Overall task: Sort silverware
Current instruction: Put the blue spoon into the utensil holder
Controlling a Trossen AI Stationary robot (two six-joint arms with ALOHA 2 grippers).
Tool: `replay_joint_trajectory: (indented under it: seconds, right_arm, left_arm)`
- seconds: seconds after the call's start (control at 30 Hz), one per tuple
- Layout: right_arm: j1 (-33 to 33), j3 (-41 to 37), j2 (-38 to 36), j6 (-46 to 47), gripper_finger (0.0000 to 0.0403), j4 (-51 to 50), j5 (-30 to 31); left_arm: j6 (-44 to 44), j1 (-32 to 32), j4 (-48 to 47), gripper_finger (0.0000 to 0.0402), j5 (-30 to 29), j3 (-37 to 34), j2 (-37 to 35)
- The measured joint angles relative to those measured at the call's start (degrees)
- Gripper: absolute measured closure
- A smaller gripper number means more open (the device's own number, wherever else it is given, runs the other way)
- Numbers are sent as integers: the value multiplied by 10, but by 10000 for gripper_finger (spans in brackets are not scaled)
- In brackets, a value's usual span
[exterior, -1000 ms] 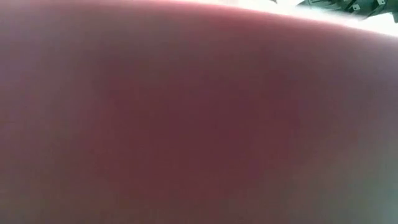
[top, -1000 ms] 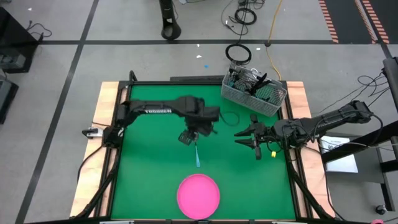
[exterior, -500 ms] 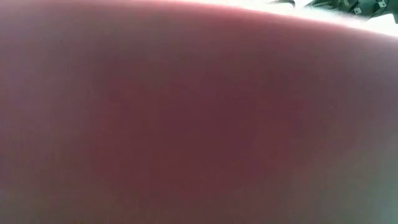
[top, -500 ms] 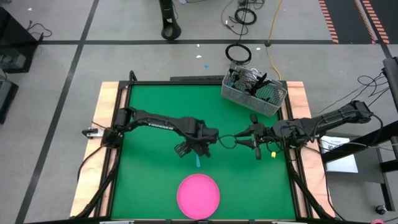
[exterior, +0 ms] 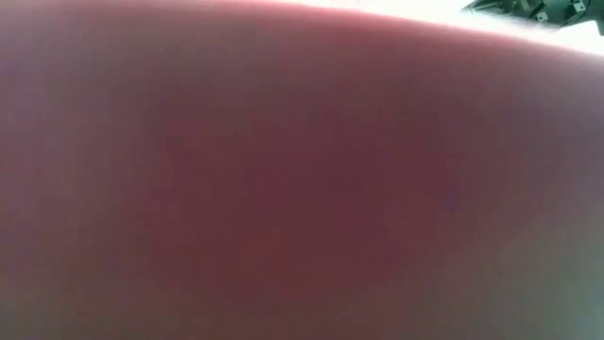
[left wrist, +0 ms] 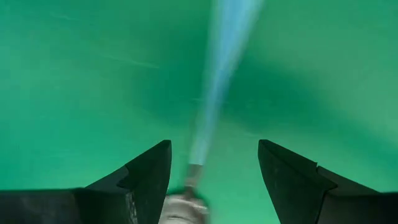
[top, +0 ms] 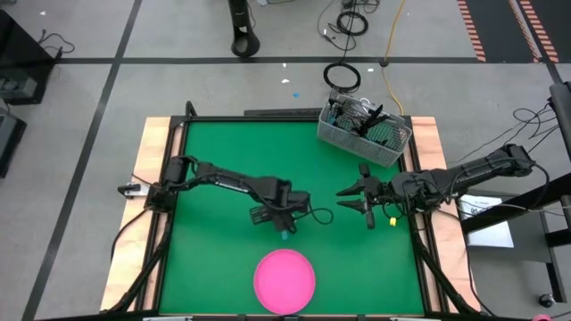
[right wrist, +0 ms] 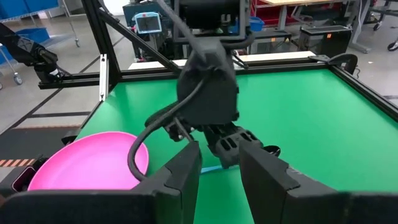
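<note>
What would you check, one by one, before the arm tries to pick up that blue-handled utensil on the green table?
1. Left gripper fingers open: ok.
2. Utensil lies between those fingers: ok, the handle runs up the middle of the gap.
3. Utensil flat on the green mat: ok.
4. Right gripper clear of the pick: ok, it waits off to the side.
5. Pink plate free to take things: ok.
6. Which kind of utensil it is: cannot tell, the head is blurred.
</note>
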Motion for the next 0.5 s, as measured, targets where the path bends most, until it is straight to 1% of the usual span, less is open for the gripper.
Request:
replay_joint_trajectory:
  seconds: [0.1,0.2,0.5]
  right_arm:
    - [-1,0,0,0,300,0,0]
    - [-1,0,0,0,300,0,0]
    - [0,0,0,0,300,-5,0]
  left_arm:
    - [14,6,29,159,-1,-1,3]
    - [29,11,32,159,-1,-3,4]
    - [28,37,26,159,9,-2,20]
